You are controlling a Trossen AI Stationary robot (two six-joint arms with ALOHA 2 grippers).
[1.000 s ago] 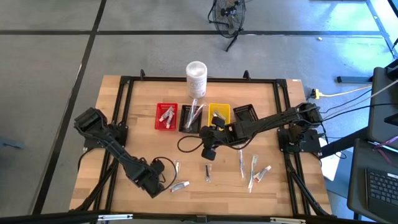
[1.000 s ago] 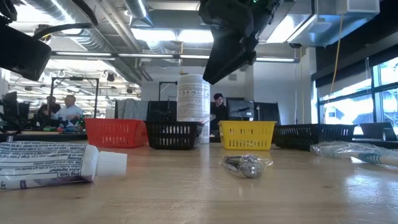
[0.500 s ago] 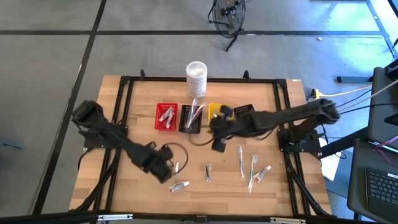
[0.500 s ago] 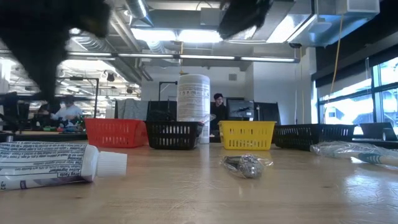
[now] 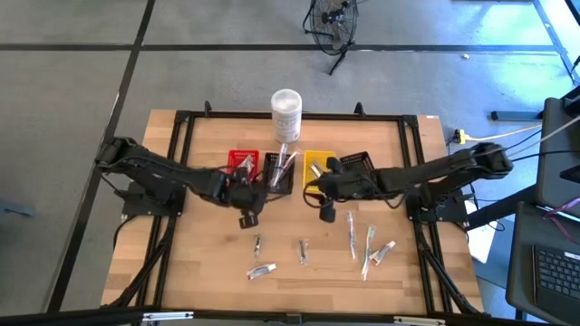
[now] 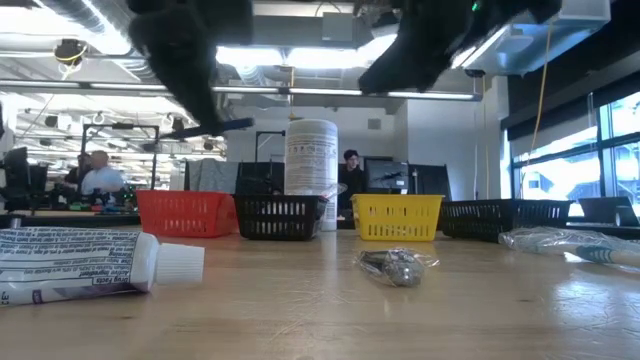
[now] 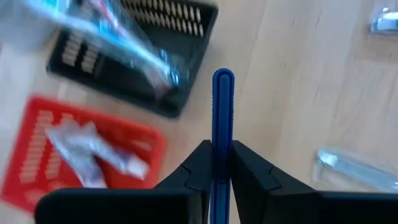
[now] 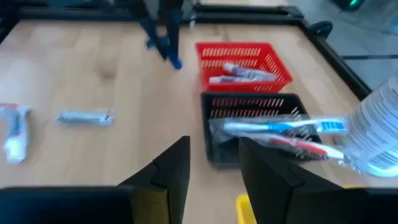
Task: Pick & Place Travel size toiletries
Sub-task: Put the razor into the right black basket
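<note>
Left gripper (image 7: 222,163) is clamped on a blue razor (image 7: 222,118), its handle running straight out past the fingertips. The black basket (image 7: 134,56) and red basket (image 7: 74,155) lie just beyond it. Right gripper (image 8: 214,163), fingers apart and empty, hovers by the yellow basket (image 5: 319,164).

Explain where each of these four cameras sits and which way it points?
High view: overhead, looking straight down at the table and both arms.
Low view: at tabletop height, looking level across a toothpaste tube at the baskets; both arms hang dark above.
Left wrist view: on the left arm, looking past the left gripper, shut on a blue razor.
Right wrist view: on the right arm, past the open right gripper.
All four share the red basket.
</note>
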